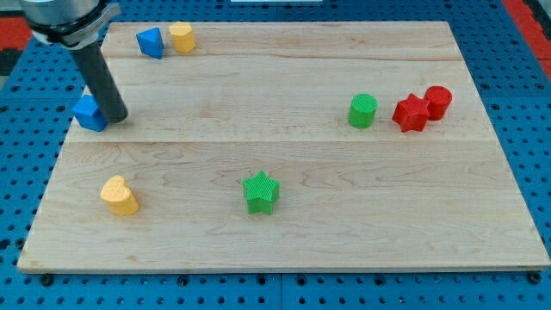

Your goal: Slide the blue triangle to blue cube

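My tip (118,118) rests on the board at the view's left, touching the right side of a blue block (88,113) that looks like the cube. The rod leans up and to the left and hides part of that block. A second blue block (150,41), which looks like the triangle, lies at the view's top left, well above my tip. It sits right beside a yellow block (182,37) on its right.
A yellow heart (119,195) lies at the lower left. A green star (261,191) sits low in the middle. A green cylinder (362,111), a red star (411,113) and a red cylinder (438,102) stand at the right. The wooden board (284,250) ends close to the left blue block.
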